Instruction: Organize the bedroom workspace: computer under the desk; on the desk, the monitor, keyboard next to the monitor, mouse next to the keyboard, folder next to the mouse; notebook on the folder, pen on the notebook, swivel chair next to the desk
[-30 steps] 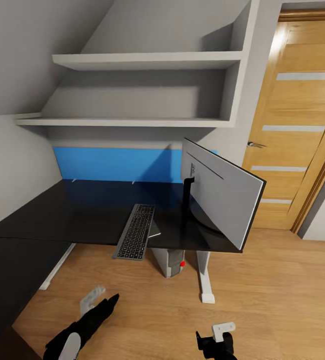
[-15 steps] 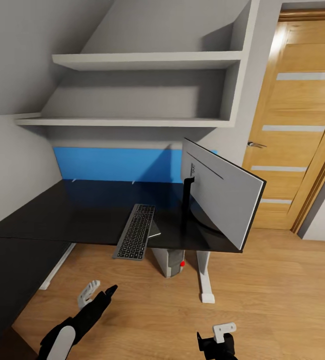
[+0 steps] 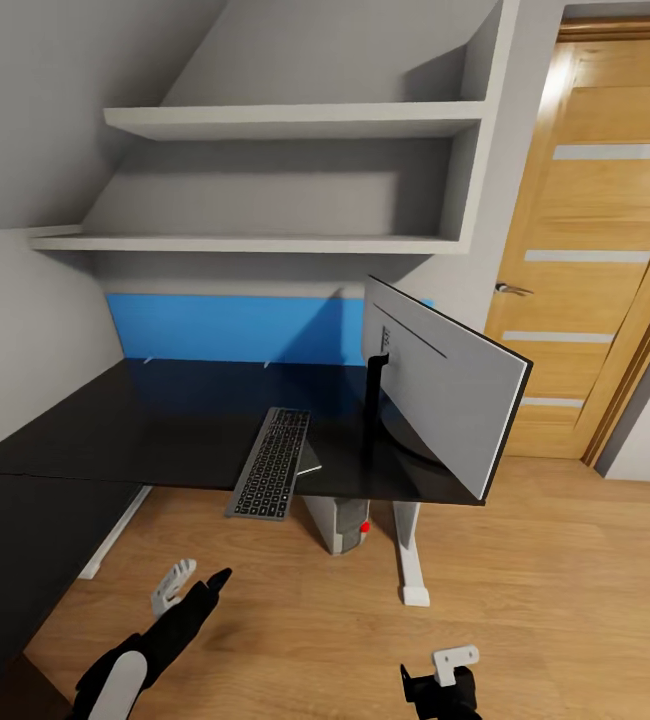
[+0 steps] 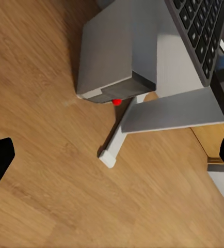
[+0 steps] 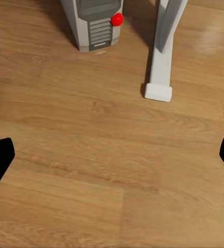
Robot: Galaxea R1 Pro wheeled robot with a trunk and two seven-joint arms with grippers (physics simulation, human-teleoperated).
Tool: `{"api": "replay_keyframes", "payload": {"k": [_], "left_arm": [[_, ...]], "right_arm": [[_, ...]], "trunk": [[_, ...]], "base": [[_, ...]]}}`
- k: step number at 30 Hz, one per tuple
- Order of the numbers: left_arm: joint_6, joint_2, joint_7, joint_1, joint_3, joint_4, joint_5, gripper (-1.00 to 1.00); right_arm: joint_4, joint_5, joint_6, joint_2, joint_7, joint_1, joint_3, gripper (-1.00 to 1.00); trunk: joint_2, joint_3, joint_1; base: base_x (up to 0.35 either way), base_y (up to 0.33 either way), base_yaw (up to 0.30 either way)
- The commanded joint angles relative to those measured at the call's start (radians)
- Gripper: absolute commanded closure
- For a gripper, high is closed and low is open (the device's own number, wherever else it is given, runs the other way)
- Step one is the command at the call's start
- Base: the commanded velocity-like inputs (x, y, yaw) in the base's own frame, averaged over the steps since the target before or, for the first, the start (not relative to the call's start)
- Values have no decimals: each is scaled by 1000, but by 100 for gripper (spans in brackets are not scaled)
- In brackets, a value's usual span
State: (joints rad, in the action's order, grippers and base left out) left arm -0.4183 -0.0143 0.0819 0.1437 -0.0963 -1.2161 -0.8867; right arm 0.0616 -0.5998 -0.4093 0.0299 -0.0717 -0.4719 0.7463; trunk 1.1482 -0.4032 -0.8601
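The glossy black desk (image 3: 165,420) carries the wide monitor (image 3: 455,395) at its right end, silver-grey back toward me. The keyboard (image 3: 270,462) lies lengthwise beside the monitor's neck and overhangs the desk's front edge. A thin grey flat piece (image 3: 311,462) peeks from under it, perhaps the notebook. The computer (image 3: 340,522) stands on the floor under the desk, also seen close up as computer (image 5: 94,23) and computer (image 4: 109,62). My left gripper (image 3: 190,585) and right gripper (image 3: 447,668) hang open and empty above the floor in front of the desk. Mouse, folder, pen and swivel chair are out of view.
The desk's white leg and foot bar (image 3: 408,560) stand right of the computer. A blue panel (image 3: 235,328) backs the desk under grey wall shelves (image 3: 285,120). An oak door (image 3: 595,250) is at the right. Another black surface (image 3: 15,540) juts in at the left.
My left arm has drifted slightly left and its gripper has turned a little. The right gripper has shifted slightly right in the head view. Desk items have not moved.
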Motion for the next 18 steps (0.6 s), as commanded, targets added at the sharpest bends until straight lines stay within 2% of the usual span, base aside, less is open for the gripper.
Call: {"api": "replay_keyframes", "payload": {"k": [1,8,12,15,16,17,18], "left_arm": [[-7,-1,7,1,-2,-2,-11,-100],[-8,-2,8,1,-2,-44,-20,-100],[-8,-2,10,1,-2,-56,-88,-100],[-8,0,13,1,-2,-59,-183,-100],[-9,2,16,1,-2,-60,-259,-100],[-9,5,18,1,-2,-60,-298,-100],[-9,21,30,1,-2,-61,-407,-100]], "right_arm": [[0,-3,-2,0,-6,-1,9,-100],[0,-2,-2,-1,-5,-1,9,-100],[-1,-1,-2,-1,-5,-1,10,-100],[-1,-1,-3,-1,-5,-1,10,-100],[-1,-1,-3,-1,-5,-1,10,-100],[-1,0,-3,-1,-5,-1,10,-100],[-1,0,-3,-1,-5,-1,10,-100]], "trunk": [[1,-1,0],[1,-1,0],[1,-1,0],[1,-1,0],[1,-1,0],[1,-1,0],[1,-1,0]], "base": [[0,0,0],[0,0,0],[0,0,0],[0,0,0],[0,0,0],[0,0,0],[0,0,0]]}}
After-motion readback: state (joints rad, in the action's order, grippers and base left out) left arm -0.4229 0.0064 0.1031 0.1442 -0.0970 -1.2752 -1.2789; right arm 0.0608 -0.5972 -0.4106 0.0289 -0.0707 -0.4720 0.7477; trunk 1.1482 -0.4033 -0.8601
